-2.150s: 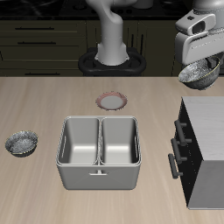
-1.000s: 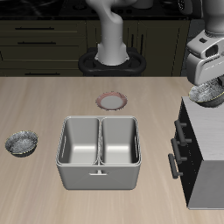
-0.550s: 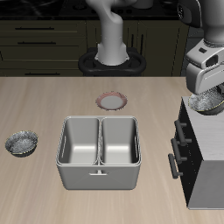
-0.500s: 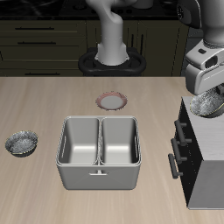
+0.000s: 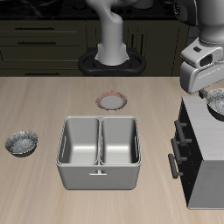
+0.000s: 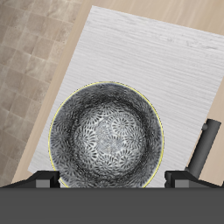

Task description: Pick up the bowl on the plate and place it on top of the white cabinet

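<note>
The gripper [image 6: 112,180] hovers directly above the bowl [image 6: 108,136], fingers spread wide to either side of its rim and holding nothing. The bowl sits beneath it on the white cabinet [image 6: 166,66], near the top's edge.

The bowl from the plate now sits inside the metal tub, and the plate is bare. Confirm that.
Not the tub. The bowl sits on top of the white cabinet, as the wrist view shows, with the jaws spread either side of it. The plate is indeed bare, and the metal tub holds nothing.
</note>
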